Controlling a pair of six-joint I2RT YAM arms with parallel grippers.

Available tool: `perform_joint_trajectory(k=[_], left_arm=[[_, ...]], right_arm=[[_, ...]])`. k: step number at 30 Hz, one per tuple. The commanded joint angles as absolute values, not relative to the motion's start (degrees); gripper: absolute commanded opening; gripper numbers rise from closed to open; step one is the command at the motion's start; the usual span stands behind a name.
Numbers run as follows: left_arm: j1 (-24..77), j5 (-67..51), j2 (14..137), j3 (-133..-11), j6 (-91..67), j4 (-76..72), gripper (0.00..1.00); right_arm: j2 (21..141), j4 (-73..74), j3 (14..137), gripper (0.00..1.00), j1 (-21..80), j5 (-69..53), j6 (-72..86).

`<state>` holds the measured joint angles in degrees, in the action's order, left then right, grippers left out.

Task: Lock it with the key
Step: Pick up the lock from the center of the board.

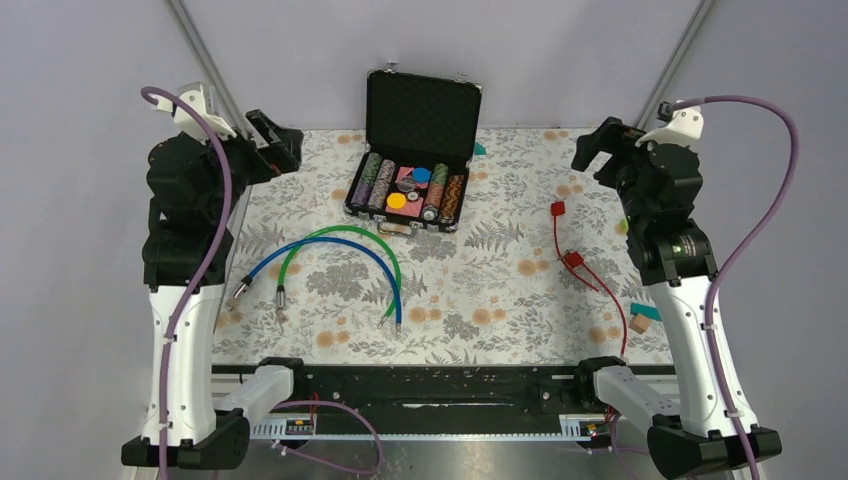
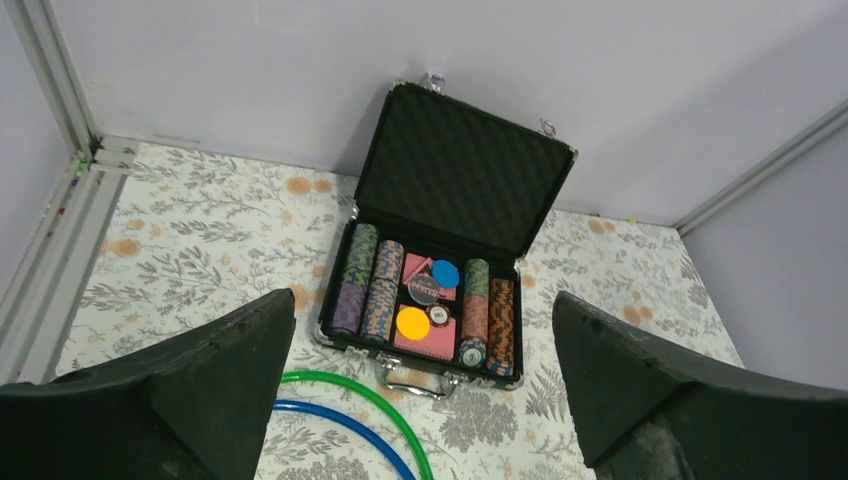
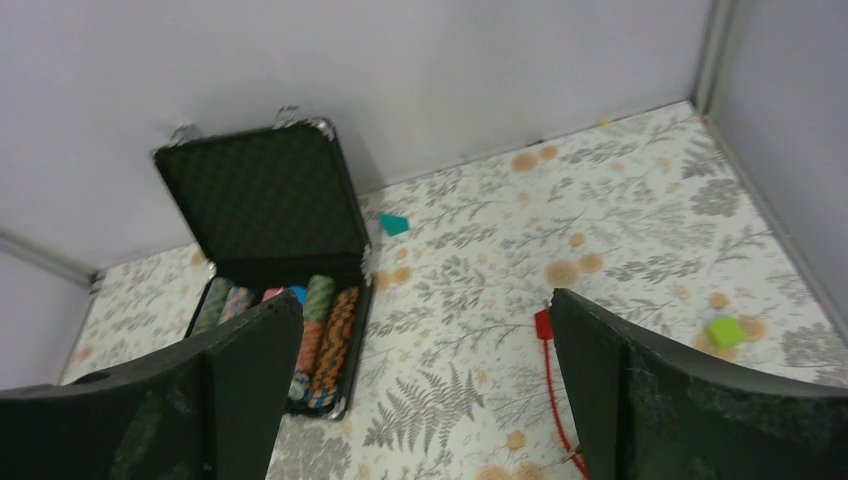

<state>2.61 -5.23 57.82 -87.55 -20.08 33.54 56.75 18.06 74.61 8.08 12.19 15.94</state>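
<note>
A black case point(image 1: 358, 192) stands open at the back middle of the table, lid point(image 1: 423, 110) upright, rows of poker chips and cards inside. Its metal handle point(image 2: 420, 381) faces the arms. No key shows in any view. My left gripper point(image 1: 272, 140) hangs open, high over the back left, well clear of the case point(image 2: 330, 330); the wrist view sees the case between the spread fingers of the left gripper point(image 2: 422, 298). My right gripper point(image 1: 598, 148) is open too, raised at the back right. In its wrist view the right gripper point(image 3: 425, 296) holds nothing, and the case point(image 3: 345, 402) lies to the left.
A green cable point(image 1: 340, 232) and a blue cable point(image 1: 330, 248) arc across the left middle of the floral cloth. A red cable point(image 1: 575, 262) runs down the right side. A teal block point(image 3: 394, 224), a green block point(image 3: 726, 331) and a wooden block point(image 1: 640, 323) lie about.
</note>
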Motion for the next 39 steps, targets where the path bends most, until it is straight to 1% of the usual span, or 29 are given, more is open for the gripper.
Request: perform_joint_trajectory(k=[1, 4, 7, 11, 13, 17, 21, 25, 30, 34, 39], left_arm=[[2.4, -10.0, 56.5, -85.0, -20.0, 31.2, 0.99], [2.4, -10.9, 56.9, -83.5, -20.7, 31.2, 0.99], [2.4, -12.7, 57.3, -82.3, -21.2, 31.2, 0.99], [2.4, -14.4, 57.8, -80.4, -22.1, 30.9, 0.99], [2.4, -15.0, 57.7, -79.2, -22.5, 30.8, 0.99], [2.4, -16.7, 57.5, -76.5, -24.0, 29.7, 0.99], [2.4, -17.8, 58.2, -75.1, -25.0, 29.0, 0.99], [2.4, -18.6, 59.4, -74.7, -25.0, 29.0, 0.99], [2.4, -18.6, 60.6, -74.4, -24.5, 29.0, 0.99], [2.4, -18.4, 62.4, -75.1, -23.8, 29.1, 0.99], [2.4, -18.0, 64.6, -76.2, -23.5, 29.4, 0.99]], right_arm=[[57.9, 16.3, 73.2, 0.99, 7.7, 3.0, 18.3], [60.6, 19.2, 72.9, 1.0, 7.8, 2.0, 21.7], [63.9, 22.9, 73.1, 0.98, 7.7, 1.3, 21.6], [67.9, 27.7, 72.3, 0.98, 7.7, 10.2, 28.0], [70.7, 30.6, 72.0, 0.96, 7.5, 10.6, 32.3], [78.4, 38.6, 74.1, 0.86, 6.4, 9.7, 39.7], [86.1, 42.0, 74.8, 0.78, 3.3, 6.9, 43.3], [94.5, 40.6, 76.5, 0.78, 2.1, 7.9, 36.7], [105.0, 40.9, 82.7, 0.79, 1.1, 5.9, 28.5], [112.5, 43.9, 90.0, 0.8, 0.4, 5.2, 28.2], [120.3, 47.3, 99.4, 0.84, 0.4, 7.5, 27.8]])
